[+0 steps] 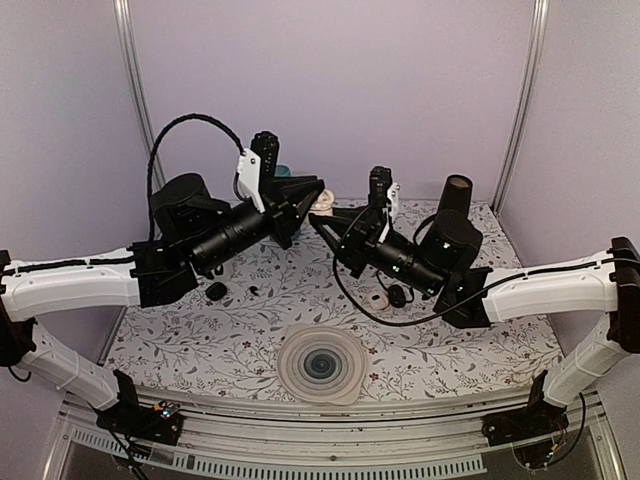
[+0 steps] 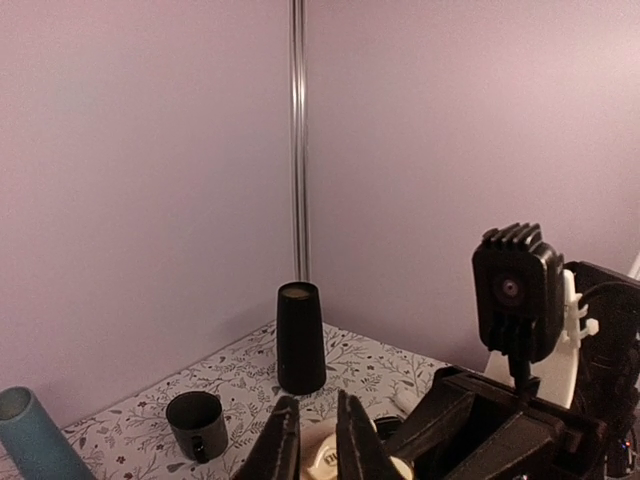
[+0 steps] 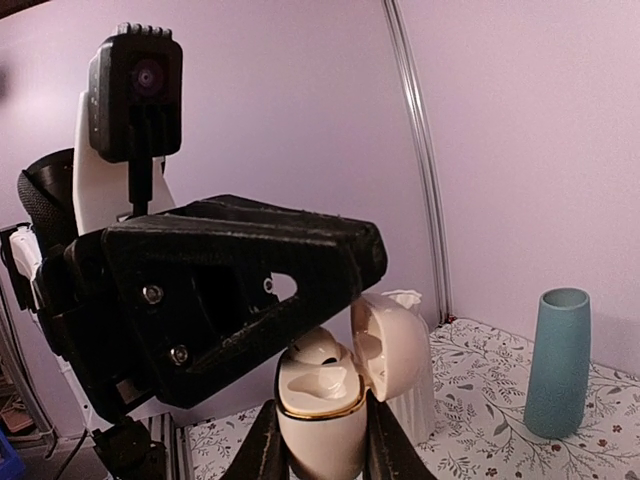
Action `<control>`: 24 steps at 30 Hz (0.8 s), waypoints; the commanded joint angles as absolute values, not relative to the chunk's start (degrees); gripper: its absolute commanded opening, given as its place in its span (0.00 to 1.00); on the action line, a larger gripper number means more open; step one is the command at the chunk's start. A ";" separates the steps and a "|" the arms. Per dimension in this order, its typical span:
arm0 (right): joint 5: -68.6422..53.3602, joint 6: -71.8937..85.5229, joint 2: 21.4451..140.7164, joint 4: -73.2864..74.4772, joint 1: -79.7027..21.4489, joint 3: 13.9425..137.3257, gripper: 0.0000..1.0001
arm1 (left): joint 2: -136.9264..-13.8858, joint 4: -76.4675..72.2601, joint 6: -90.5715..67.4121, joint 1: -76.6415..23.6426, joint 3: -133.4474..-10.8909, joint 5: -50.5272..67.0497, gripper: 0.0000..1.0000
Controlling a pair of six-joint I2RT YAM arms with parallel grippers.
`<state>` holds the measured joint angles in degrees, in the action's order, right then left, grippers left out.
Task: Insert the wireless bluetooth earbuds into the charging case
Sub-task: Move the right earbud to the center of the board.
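One charging case (image 3: 318, 425), lid open, raised above the counter (image 1: 250, 330), grasped between the right hand's (image 3: 322, 445) two fingers. One white earbud (image 3: 315, 350) shows at its socket. Left hand (image 2: 316, 405) partly open, tips at the case mouth. Standing: one black tumbler (image 2: 300, 338), one teal tumbler (image 3: 558, 362), one dark cup (image 2: 197, 422).

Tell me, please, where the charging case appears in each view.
Top external: charging case at centre, between left claw and right claw.
Left wrist: charging case at bottom edge, between the fingers.
Right wrist: charging case bottom centre, lid open, gripped.
Shared landmark: teal vase.
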<state>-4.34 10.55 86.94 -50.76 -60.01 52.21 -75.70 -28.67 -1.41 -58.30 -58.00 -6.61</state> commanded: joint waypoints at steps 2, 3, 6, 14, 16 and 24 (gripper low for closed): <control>2.90 11.98 83.39 -46.77 -58.18 51.43 0.04 | -73.38 -26.21 -5.85 -55.91 -58.20 -3.84 0.25; 3.24 12.60 82.49 -46.84 -57.33 50.26 0.05 | -72.31 -26.45 -7.03 -55.56 -57.40 -3.77 0.27; 5.55 13.82 79.87 -46.19 -55.45 47.44 0.05 | -69.08 -25.26 -11.78 -54.95 -54.96 -6.14 0.30; 7.74 16.94 76.56 -39.93 -53.19 43.27 0.05 | -62.37 -2.49 -33.62 -54.02 -48.67 -16.81 0.35; 7.71 17.45 76.08 -38.57 -53.19 42.36 0.06 | -60.74 5.12 -39.92 -54.66 -46.50 -17.09 0.35; 4.00 18.21 75.70 -36.57 -53.23 39.91 0.08 | -58.99 33.37 -62.21 -60.53 -42.73 -14.57 0.32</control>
